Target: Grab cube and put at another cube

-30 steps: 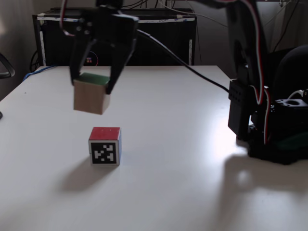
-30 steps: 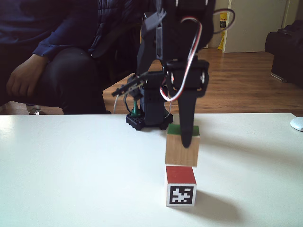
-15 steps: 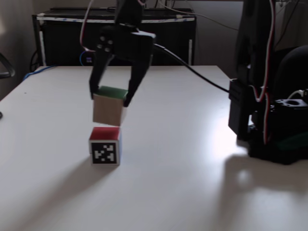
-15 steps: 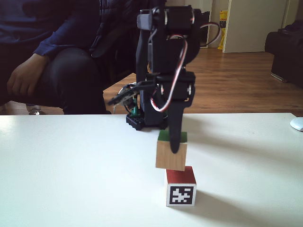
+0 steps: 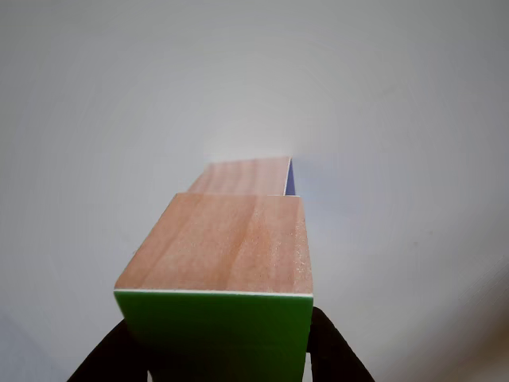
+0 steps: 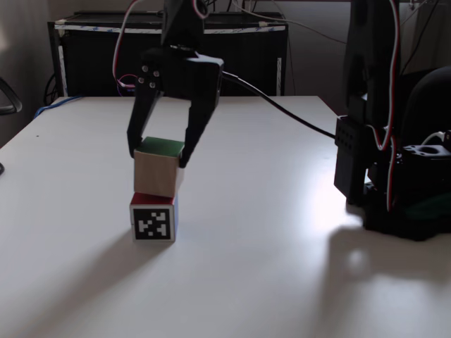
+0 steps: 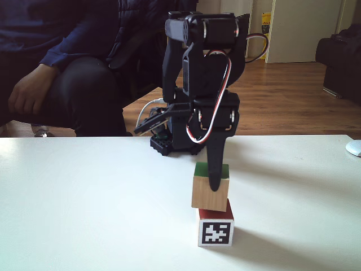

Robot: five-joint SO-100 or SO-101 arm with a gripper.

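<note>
Wooden cube with a green top face, clamped between the two fingers of the gripper, jaws closed against its opposite sides. One second earlier the cube hung well above and to 10 o'clock of another cube in a fixed view; half a second earlier it was just over that cube; now its underside appears to touch the red top face. In a fixed view from the other side, the held cube sits offset toward 9 o'clock on the marker cube and looks slightly tilted, so part of the red face stays exposed at 3 o'clock. The other view, looking along the gripper, shows the green face nearest the lens, with the lower cube at 12 o'clock beyond it. Judgement: the carry is finished and placement is under way; release remains, and the overhang makes a tip on release possible. White table beneath; a seated person behind.
</note>
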